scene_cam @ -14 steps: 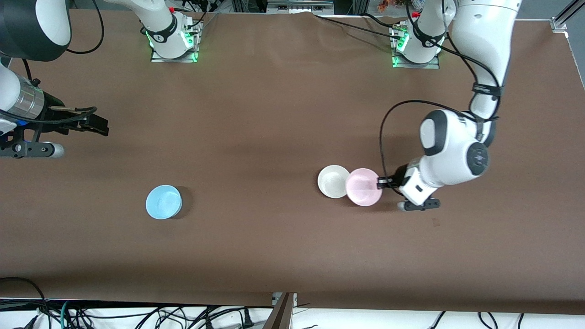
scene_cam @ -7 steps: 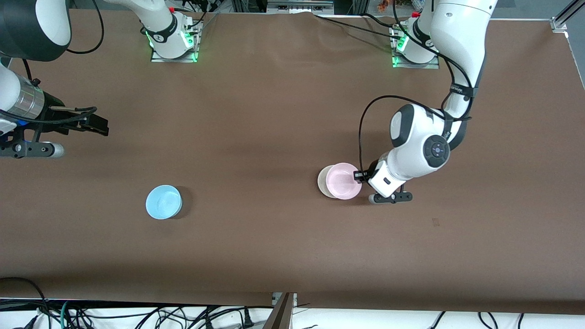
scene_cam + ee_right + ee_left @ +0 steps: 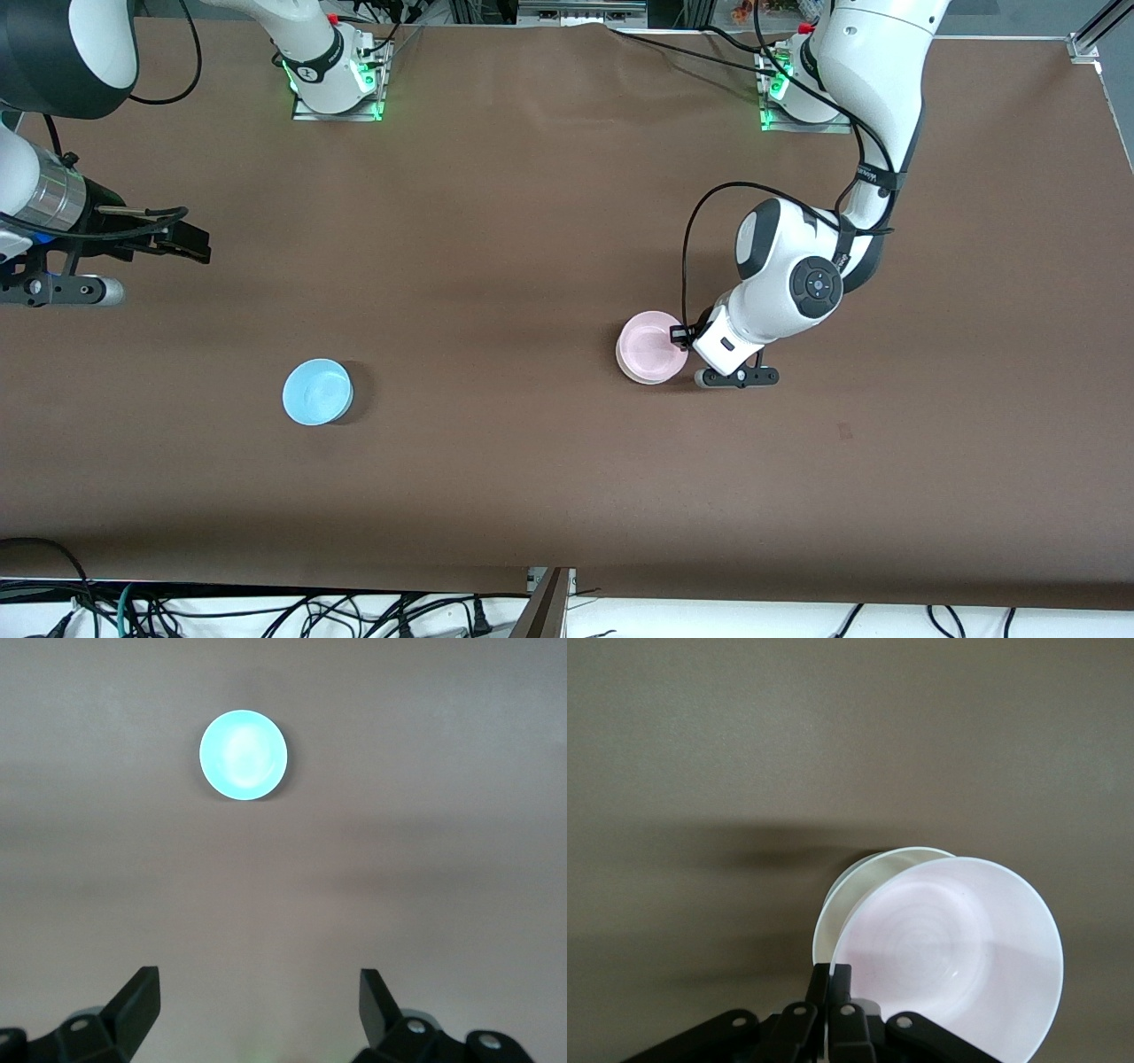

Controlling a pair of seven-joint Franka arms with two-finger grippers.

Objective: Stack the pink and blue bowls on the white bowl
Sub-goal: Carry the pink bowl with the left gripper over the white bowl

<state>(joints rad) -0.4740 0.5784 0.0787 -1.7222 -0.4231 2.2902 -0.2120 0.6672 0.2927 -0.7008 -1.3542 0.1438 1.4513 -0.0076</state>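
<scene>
Brown table (image 3: 532,221), two arms. Left gripper (image 3: 680,337): low over the table's middle, toward the left arm's end, fingers (image 3: 830,992) pinched together on the rim of the pink bowl (image 3: 651,341). Pink bowl: held directly over the white bowl (image 3: 631,370), covering nearly all of it in the front view; the left wrist view shows it tilted, with the white bowl's rim (image 3: 850,890) appearing as a crescent past its edge; whether the two bowls touch cannot be told. White bowl: upright on the table, mostly hidden beneath the pink one. Blue bowl (image 3: 317,392): upright and alone on the table toward the right arm's end, well apart from the other two bowls, slightly nearer the front camera than they are; seen also in the right wrist view (image 3: 243,755). Right gripper (image 3: 177,239): waits over the table edge at the right arm's end, fingers (image 3: 137,1001) spread wide apart, holding nothing.
</scene>
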